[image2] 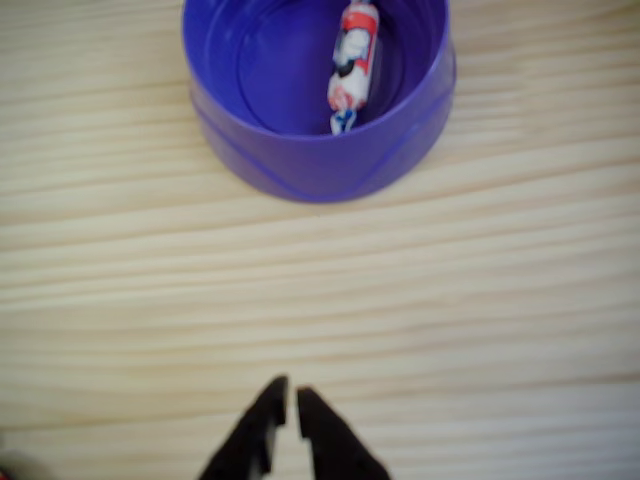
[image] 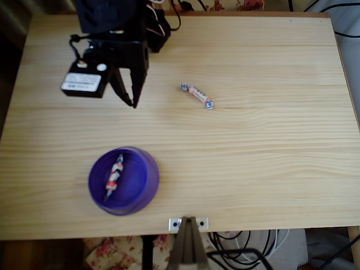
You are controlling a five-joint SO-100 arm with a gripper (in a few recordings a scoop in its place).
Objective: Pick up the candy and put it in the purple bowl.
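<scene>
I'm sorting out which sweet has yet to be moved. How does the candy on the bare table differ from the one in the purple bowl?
The candy lies on the wooden table, right of the gripper in the overhead view; the striped candy lies inside the purple bowl. The candy has a pinkish middle; the striped candy shows bolder red-and-white bands. The candy points diagonally down-right, the striped one nearly upright. Both are small twist-wrapped sweets.

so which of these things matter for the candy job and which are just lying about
For the job:
- pinkish-red and white twist-wrapped candy on the bare wood
- round translucent purple plastic bowl
- black two-finger gripper

Lying about:
- red-and-white striped candy, in the bowl
</scene>
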